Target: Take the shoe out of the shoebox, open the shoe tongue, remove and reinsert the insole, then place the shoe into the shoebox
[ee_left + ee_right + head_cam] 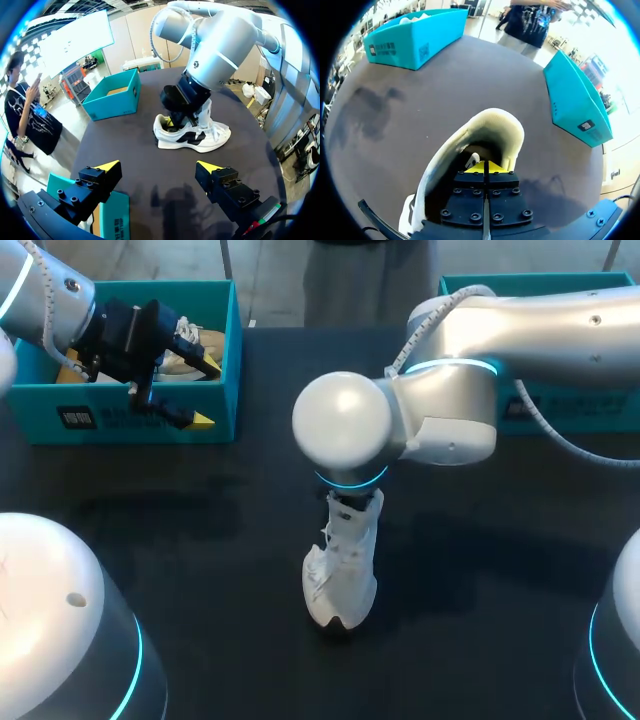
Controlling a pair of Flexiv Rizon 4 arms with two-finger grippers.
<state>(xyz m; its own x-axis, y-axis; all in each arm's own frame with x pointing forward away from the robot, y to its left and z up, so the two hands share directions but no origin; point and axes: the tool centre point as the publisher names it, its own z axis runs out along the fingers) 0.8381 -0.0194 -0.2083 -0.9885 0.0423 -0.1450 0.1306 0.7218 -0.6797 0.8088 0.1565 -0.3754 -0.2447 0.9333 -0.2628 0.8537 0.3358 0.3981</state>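
Shoe (340, 575) under right arm (450, 410), shoeboxes (40, 410) apart

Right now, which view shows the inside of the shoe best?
The right wrist view: it looks straight down into the shoe opening, with the right jaws closed together inside. In the head view the right arm hides the opening. The left wrist view shows only its side.

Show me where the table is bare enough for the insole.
Bare table lies between the left shoebox and the shoe, and between the shoe and the right shoebox. Crowded: the shoe, with the right jaws inside, and the left shoebox under the left jaws.
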